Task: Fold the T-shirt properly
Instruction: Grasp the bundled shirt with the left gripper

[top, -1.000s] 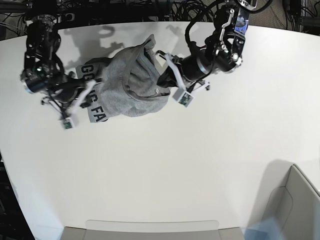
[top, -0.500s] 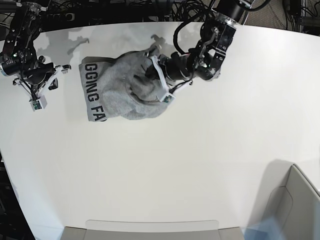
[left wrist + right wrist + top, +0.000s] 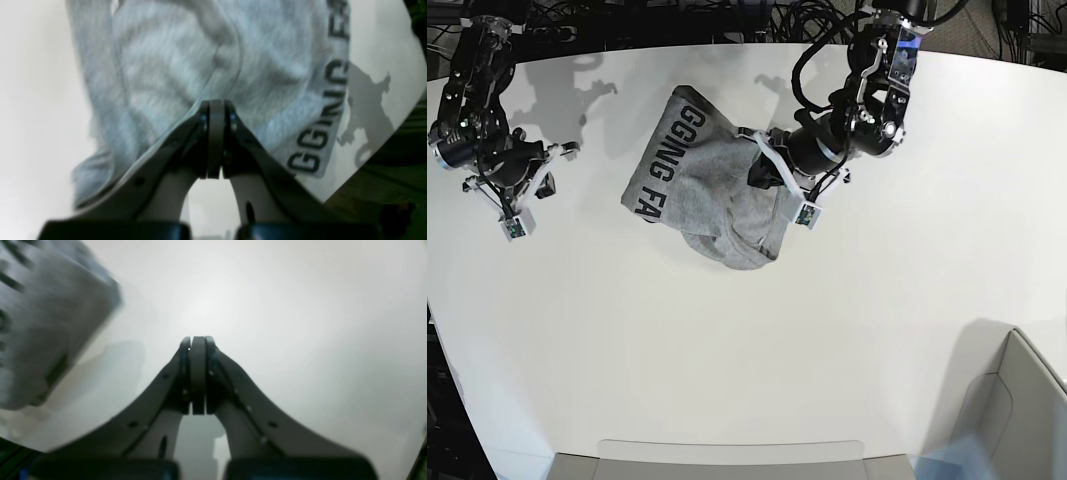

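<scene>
Left wrist view: the left gripper [image 3: 216, 140] has its jaws pressed together, tips over the T-shirt [image 3: 206, 66]. Whether a fold of cloth is pinched between them cannot be told here. The grey cloth fills the far part of the frame, blurred, with black lettering [image 3: 325, 116] running along its right edge.

Right wrist view: the right gripper [image 3: 197, 373] is closed on nothing, over the bare table [image 3: 283, 306] — only a corner of the shirt shows at far left.

Base view: the shirt lies bunched in the far middle of the table, lettering along its left edge, a rumpled lobe sagging toward the near side. The left gripper sits at its right edge; the right one is well apart at far left.

By my judgement the fold is barely begun — the cloth is neither flat nor squared.
</scene>
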Controlling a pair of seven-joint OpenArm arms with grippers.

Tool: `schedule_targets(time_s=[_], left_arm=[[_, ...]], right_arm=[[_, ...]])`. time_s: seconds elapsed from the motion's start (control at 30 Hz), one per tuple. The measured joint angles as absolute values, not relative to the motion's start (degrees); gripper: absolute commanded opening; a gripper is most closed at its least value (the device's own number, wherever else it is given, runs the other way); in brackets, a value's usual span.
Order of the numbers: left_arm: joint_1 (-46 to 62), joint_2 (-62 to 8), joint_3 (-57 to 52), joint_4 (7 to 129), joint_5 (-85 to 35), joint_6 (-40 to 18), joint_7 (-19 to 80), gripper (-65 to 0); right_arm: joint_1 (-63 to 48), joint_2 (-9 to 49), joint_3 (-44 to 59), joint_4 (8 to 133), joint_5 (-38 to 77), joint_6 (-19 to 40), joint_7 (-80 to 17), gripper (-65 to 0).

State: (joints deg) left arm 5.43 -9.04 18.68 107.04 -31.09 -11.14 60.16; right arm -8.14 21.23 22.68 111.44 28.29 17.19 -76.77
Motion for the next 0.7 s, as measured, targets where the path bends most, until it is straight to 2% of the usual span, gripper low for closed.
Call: schedule_targets(time_s=[0.2, 0.27, 0.5, 0.7], left_arm=[[5.28, -12.01, 28.82, 106.69, -30.79, -11.14, 64.45, -65.0], [5.61, -12.40, 30.11, 106.34, -31.27, -11.14, 64.58, -65.0], [1.39, -12.47, 29.82, 96.03, -30.46, -10.68, 63.86, -65.0], [-1.87, -10.68, 22.63, 89.97, -31.42, -11.18, 61.49, -65.0]], right_arm=[[-0.89, 19.94, 14.20, 108.44, 25.43, 17.23, -76.44, -65.0], [1.17, 18.33, 11.90, 104.99, 22.00, 17.30, -72.64, -65.0], [1.74, 12.64, 0.54, 96.82, 7.40, 17.43, -68.53, -65.0], [-3.84, 10.74, -4.78, 98.83, 5.37, 17.41, -67.68, -65.0]])
